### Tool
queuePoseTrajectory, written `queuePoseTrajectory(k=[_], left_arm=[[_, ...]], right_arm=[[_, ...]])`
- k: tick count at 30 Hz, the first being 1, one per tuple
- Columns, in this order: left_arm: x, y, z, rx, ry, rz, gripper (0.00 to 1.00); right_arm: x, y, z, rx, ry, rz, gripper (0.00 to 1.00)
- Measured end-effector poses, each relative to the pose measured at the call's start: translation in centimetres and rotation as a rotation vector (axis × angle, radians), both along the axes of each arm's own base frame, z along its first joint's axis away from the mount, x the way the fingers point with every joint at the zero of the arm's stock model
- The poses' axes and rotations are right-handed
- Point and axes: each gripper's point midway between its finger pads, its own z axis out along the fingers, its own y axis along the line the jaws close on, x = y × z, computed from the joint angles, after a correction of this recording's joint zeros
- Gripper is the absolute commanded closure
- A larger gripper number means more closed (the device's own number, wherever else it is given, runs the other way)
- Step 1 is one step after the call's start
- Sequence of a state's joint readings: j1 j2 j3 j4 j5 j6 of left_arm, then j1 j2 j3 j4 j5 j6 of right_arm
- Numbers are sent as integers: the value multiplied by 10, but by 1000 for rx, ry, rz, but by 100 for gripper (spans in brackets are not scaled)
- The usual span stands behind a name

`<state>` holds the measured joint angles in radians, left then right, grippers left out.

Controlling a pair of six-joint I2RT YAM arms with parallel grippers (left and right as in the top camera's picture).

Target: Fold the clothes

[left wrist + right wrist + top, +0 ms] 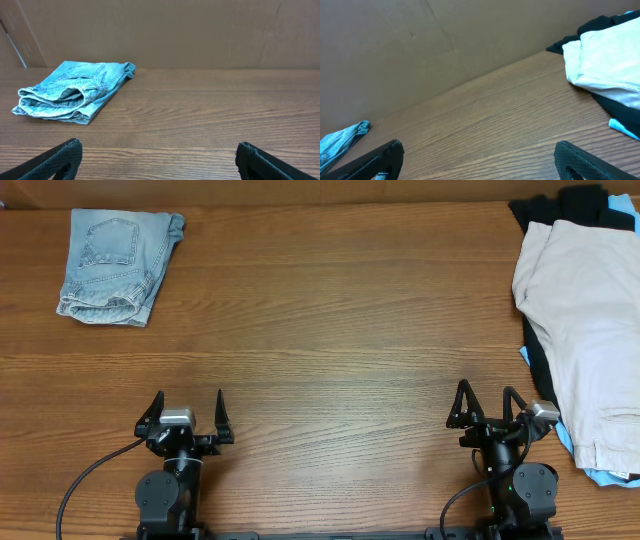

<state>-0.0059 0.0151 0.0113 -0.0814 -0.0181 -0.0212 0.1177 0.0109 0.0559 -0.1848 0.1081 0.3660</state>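
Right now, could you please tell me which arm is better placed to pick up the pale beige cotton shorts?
Right. The pale beige cotton shorts lie beside the right arm, its jaws open; the left arm sits far across the wooden table.

The beige shorts (590,310) lie spread on top of a pile at the right edge of the wooden table (330,330), over black garments (560,205) and what may be a light-blue cloth (600,476). Folded denim shorts (115,265) sit at the far left. The left gripper (189,395) and right gripper (487,390) rest near the front, fingers spread, the right one just beside the pile
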Motion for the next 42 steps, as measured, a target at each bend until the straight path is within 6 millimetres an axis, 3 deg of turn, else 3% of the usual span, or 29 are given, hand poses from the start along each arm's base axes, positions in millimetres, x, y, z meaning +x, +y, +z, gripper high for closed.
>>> queuePoseTrajectory(k=[24,32,38,42], left_arm=[[0,-7,2,-4,-7,-38,0],[0,-23,26,-6,-109,-133,0],[-3,-28,40,-6,-135,-161,0],[-15,-30,90,2,-229,-174,0]], right_arm=[[1,0,7,3,-30,0,0],[0,1,27,-52,-105,10,0],[-8,5,62,-125,-161,35,0],[-25,5,107,-171,-220,39,0]])
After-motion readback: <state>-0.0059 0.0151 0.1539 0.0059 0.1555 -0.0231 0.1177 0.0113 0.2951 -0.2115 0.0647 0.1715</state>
